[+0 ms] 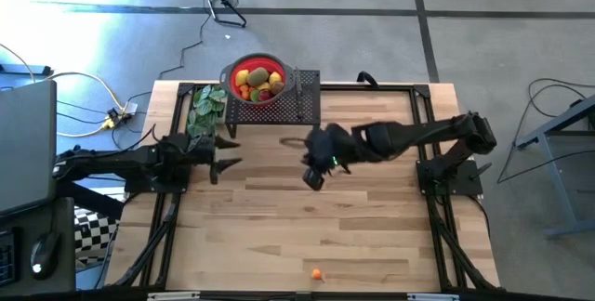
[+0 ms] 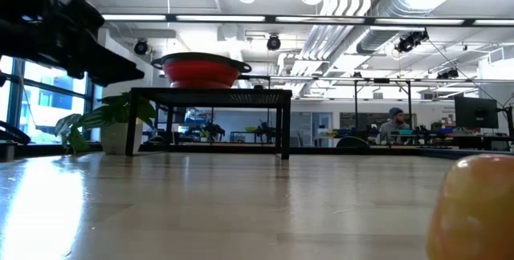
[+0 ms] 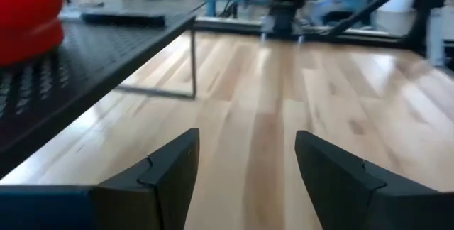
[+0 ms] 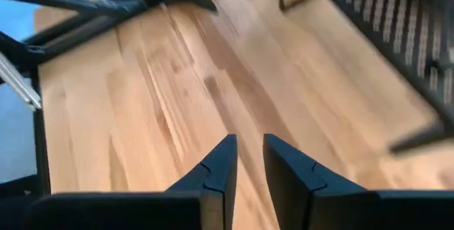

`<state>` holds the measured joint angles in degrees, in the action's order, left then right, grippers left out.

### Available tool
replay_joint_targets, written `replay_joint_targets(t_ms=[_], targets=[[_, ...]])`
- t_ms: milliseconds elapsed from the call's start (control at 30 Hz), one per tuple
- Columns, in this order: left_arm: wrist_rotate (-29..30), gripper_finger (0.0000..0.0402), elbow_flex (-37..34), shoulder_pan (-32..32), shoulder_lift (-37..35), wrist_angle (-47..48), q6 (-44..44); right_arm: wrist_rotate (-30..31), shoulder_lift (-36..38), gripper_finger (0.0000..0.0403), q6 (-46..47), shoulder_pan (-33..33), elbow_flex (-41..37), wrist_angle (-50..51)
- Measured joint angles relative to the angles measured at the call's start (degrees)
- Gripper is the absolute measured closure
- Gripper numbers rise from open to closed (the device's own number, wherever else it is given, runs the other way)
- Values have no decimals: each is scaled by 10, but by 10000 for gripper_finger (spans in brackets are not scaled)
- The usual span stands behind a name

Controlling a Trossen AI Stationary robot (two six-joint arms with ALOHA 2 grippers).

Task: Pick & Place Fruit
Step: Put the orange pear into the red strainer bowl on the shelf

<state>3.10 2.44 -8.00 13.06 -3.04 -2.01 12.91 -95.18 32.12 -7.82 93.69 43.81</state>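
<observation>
A red bowl (image 1: 257, 78) heaped with yellow, orange, red and brown fruit (image 1: 260, 84) stands on a black mesh rack (image 1: 302, 97) at the table's far edge. One small orange fruit (image 1: 317, 273) lies alone near the front edge and looms close in the low view (image 2: 474, 208). My right gripper (image 1: 311, 178) hangs above mid-table, tilted down. Its fingers stand a narrow gap apart (image 4: 249, 145) with only bare wood between them. My left gripper (image 1: 230, 152) is held low and level at the left, open (image 3: 247, 141) and empty.
A green leafy bunch (image 1: 206, 108) lies left of the rack. The rack's thin legs (image 2: 285, 123) stand on the far half of the table. Bare wood stretches between the two grippers and down to the front edge. Cables and floor lie beyond the table.
</observation>
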Motion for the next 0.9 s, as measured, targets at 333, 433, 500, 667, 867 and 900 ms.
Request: replay_joint_targets(t_ms=[333, 433, 500, 667, 867, 900], targets=[[3, 174, 0, 44, -2, -15, 18, 71, 0, 373, 230, -146, 0, 66], [3, 174, 0, 43, -3, -27, 17, 47, -6, 385, 332, -192, 0, 89], [3, 174, 0, 43, -2, -33, 18, 56, -14, 394, 400, -228, 0, 118], [3, 174, 0, 43, -2, -31, 17, 71, -47, 399, 561, -300, 0, 198], [3, 174, 0, 43, -2, -29, 17, 26, -88, 400, 659, -322, 0, 219], [4, 174, 0, 43, -2, -29, 17, 13, -93, 400, 659, -318, 0, 210]])
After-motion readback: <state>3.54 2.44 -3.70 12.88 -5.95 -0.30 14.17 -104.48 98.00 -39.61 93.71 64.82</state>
